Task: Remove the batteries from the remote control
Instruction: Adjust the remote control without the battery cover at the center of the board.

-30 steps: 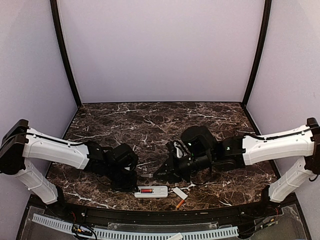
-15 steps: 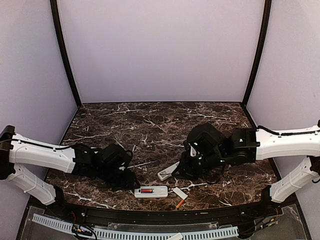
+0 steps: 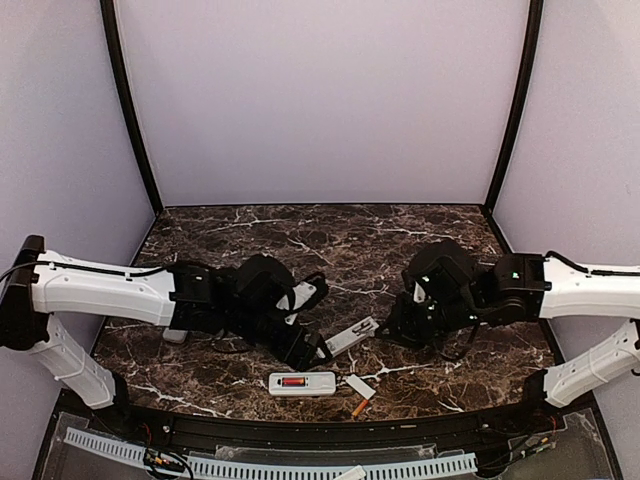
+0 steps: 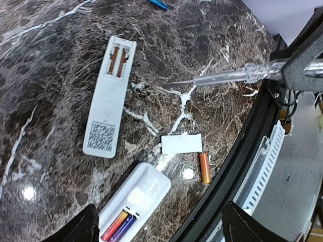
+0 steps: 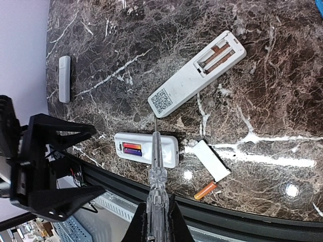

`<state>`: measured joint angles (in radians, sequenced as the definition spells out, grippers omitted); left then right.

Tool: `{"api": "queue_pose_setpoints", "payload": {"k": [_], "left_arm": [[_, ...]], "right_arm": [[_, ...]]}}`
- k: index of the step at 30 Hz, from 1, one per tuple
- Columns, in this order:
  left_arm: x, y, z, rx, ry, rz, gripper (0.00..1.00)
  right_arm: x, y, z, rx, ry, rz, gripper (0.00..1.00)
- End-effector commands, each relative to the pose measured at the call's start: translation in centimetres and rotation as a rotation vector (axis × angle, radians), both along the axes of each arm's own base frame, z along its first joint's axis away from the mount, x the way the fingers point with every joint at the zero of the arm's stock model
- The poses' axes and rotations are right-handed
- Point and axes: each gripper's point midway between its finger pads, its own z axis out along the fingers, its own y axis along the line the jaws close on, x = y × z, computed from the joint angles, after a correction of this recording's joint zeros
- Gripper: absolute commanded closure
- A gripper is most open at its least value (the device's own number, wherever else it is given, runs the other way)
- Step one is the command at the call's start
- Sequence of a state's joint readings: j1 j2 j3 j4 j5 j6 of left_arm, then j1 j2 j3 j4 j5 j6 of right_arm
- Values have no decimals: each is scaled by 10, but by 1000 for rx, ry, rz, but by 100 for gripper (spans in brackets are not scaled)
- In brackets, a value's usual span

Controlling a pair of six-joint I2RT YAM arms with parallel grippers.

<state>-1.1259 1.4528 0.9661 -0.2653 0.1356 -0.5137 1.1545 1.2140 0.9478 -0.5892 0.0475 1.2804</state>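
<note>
Dark marble table (image 3: 300,235), white veins, glare spots near the front rim.

Both arms are low over its front half. My left gripper (image 3: 303,347) stands wide open with nothing in it. In its wrist view only the two black fingers (image 4: 81,227) show, cut off at the bottom corners. My right gripper (image 5: 157,227) is clamped on the clear-handled screwdriver (image 5: 156,171). Its fingers are mostly out of frame, and I only see them pinching the handle. The tip hangs between the two remotes, and I cannot tell if it touches the table.

White remote with QR label (image 4: 108,108) lies face down between the grippers. Its bay is open and shows bare copper contacts.

Second white remote (image 3: 302,383) lies by the front rim, bay open. The batteries (image 5: 132,147) sit inside it side by side, red-orange and purple. The left wrist view cuts this remote off at the bottom.

Small white bar (image 5: 64,78) lies well to the left, partly under my left arm from above. I cannot identify it.

Flat white rectangular cover (image 4: 181,143) lies right of the second remote. Loose orange battery (image 4: 204,168) lies just beside the cover, near the rim.

Blue sliver (image 4: 158,3) is clipped by the top edge and unreadable.
</note>
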Motion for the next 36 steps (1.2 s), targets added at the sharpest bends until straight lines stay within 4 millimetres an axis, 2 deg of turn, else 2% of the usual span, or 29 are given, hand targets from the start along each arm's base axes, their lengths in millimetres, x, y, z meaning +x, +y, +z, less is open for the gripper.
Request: {"api": "queue_pose_setpoints", "payload": {"k": [1, 6, 15, 22, 29, 36], "left_arm": [[-9, -12, -35, 200, -121, -207, 15], [-14, -24, -50, 270, -155, -242, 9], [-5, -7, -76, 441, -230, -150, 8], [-1, 2, -84, 490, -231, -98, 8], [14, 24, -87, 562, -253, 50, 10], [29, 55, -89, 614, -223, 233, 23]], "right_arm": [[8, -16, 6, -1, -46, -38, 100], [9, -21, 8, 21, -50, -53, 100], [10, -12, 5, 45, -44, -33, 100], [12, -9, 7, 53, -49, -27, 100], [12, -11, 6, 51, -49, -33, 100], [13, -9, 8, 54, -54, -32, 100]]}}
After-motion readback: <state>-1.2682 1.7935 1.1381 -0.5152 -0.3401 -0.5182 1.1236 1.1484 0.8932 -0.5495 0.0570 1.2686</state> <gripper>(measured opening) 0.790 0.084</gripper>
